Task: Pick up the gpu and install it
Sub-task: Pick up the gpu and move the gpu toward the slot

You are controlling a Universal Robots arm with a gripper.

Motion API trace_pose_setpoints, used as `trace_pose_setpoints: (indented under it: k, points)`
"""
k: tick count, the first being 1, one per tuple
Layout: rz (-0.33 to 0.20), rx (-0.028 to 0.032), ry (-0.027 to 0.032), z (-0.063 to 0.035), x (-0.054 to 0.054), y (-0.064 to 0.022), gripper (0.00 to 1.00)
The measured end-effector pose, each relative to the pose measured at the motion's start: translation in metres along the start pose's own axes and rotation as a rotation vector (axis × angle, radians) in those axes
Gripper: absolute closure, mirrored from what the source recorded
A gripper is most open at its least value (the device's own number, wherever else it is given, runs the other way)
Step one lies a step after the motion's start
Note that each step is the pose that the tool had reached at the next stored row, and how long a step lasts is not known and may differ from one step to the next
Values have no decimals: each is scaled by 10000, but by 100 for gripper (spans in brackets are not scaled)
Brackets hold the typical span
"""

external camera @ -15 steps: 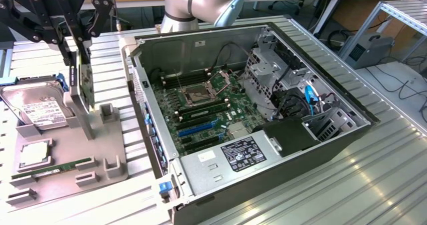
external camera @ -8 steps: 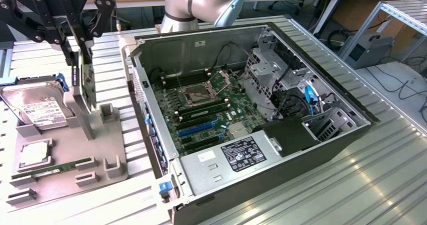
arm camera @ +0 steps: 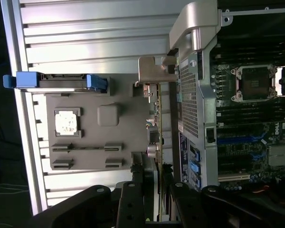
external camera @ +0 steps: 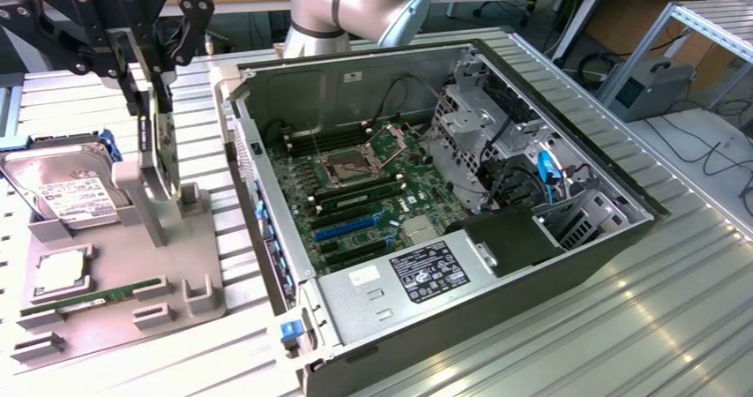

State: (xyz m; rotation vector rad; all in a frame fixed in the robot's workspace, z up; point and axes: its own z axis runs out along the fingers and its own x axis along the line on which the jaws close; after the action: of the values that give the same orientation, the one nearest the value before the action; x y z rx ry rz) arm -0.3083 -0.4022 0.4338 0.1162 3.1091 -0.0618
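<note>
At the upper left of the exterior view, the gripper (external camera: 150,101), partly closed, clamps the upright gpu (external camera: 160,163) above the grey tray (external camera: 194,282).

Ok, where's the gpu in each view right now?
Exterior view: the gpu hangs upright from the gripper above the grey holder tray, between the hard drive and the computer case.
Wrist view: the gpu is seen edge-on, between the tray and the case wall.
Shared landmark: the hard drive with its blue rails.
</note>
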Motion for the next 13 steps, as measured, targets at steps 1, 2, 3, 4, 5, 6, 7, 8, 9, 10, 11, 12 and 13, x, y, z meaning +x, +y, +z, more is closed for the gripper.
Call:
trace_pose_setpoints:
  k: [1,2,3,4,5,6,7,8,9,10,11,12,13]
  points:
    - [0,3,0,1,-16,-2,73]
    - [0,5,-1,1,-30,-3,73]
    - [0,7,-1,2,-41,-4,73]
    - [0,10,-1,2,-53,-6,73]
    - [0,12,0,2,-63,-7,73]
    - [0,14,-1,3,-73,-8,73]
    - [0,17,-1,3,-85,-10,73]
    - [-1,21,-1,4,-99,-11,73]
    - [0,25,-2,5,-115,-11,73]
    - [0,30,-2,5,-128,-11,73]
    - [0,34,-3,6,-141,-11,73]
    - [-1,40,-3,6,-156,-11,73]
    - [-1,46,-3,6,-171,-12,73]
